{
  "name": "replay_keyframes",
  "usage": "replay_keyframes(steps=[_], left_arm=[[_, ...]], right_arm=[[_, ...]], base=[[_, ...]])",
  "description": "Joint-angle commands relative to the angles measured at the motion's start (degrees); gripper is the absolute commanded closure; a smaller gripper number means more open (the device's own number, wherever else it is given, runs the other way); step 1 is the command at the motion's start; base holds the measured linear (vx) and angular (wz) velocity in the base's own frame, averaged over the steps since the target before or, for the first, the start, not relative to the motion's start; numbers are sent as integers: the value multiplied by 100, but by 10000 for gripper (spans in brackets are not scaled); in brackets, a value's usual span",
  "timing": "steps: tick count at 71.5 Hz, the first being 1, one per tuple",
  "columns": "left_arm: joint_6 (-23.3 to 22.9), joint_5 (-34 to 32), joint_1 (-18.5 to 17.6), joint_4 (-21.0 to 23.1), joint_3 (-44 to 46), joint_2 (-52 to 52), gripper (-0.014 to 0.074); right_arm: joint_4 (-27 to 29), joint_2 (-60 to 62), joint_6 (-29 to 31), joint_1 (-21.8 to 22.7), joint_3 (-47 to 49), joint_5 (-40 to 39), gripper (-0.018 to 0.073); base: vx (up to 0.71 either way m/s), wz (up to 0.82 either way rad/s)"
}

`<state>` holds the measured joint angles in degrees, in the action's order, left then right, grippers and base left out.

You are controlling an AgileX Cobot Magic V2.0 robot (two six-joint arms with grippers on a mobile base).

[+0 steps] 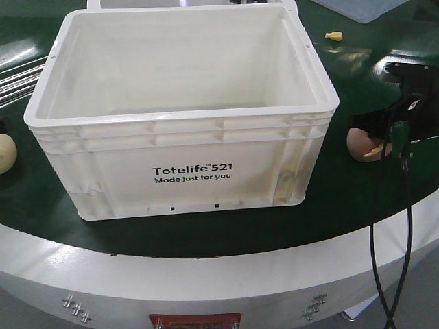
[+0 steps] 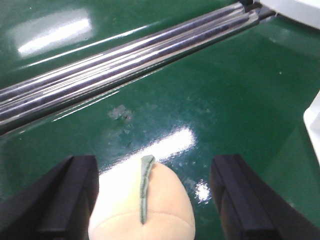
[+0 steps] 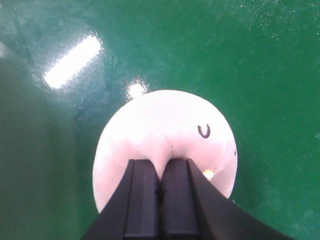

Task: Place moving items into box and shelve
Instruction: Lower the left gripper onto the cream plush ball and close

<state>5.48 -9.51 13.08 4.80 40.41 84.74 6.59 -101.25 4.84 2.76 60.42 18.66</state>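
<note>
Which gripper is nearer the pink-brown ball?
Right. The right gripper is pinched shut on the pink-brown ball; the left gripper is open above the cream ball, across the box.

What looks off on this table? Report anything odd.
Right hand is pinching only a fold of the pink ball, denting it, a shallow-looking grip. The box has a yellowish mark near its front right corner. A small yellow piece lies loose behind the box. Grey scuff on the green table.
</note>
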Motion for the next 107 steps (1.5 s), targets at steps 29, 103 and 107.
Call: replay_keyframes(steps=[29,103,107], left_arm=[[29,-860,-1,6,203,457,8],[-178,-1040,-1,51,203,1573,271],[-178,-984,-1,51,203,1579,370]], right_arm=[[-26,200,7,38,150,-222,574],[-26,200,7,38,150,-242,574],[-26,200,7,38,150,-242,574]], base=[[0,0],[0,0],[0,0]])
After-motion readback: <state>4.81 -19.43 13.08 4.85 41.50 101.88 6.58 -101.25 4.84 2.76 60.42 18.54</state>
